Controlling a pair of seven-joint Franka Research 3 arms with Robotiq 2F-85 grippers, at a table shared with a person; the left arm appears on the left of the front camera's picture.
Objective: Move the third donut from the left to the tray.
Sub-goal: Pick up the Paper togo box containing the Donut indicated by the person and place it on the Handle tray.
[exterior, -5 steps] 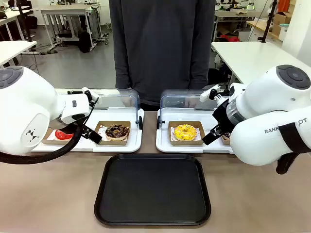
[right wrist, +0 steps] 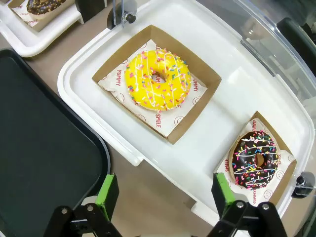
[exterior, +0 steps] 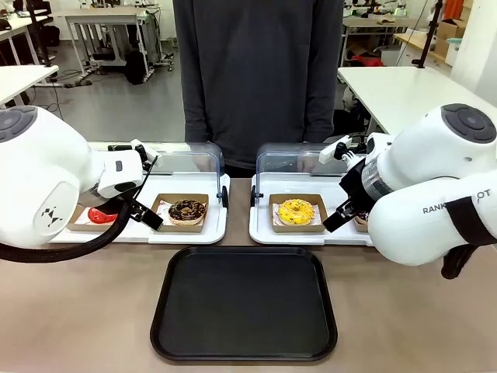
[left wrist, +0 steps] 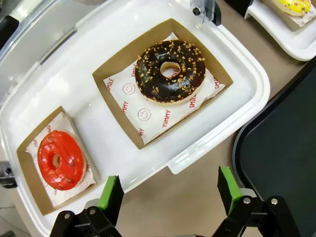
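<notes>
The yellow-iced donut lies in its brown cardboard holder on the right white tray, third in the row from the left. In front of it the black tray rests bare on the table. My right gripper hangs open above the white tray's near edge, nothing between its green pads. My left gripper is open too, over the near edge of the left white tray, with the black tray's corner beside it.
The left white tray carries a red-iced donut and a chocolate donut with nuts. A chocolate donut with coloured sprinkles sits beside the yellow one. Clear lids stand open behind. A person stands at the far side.
</notes>
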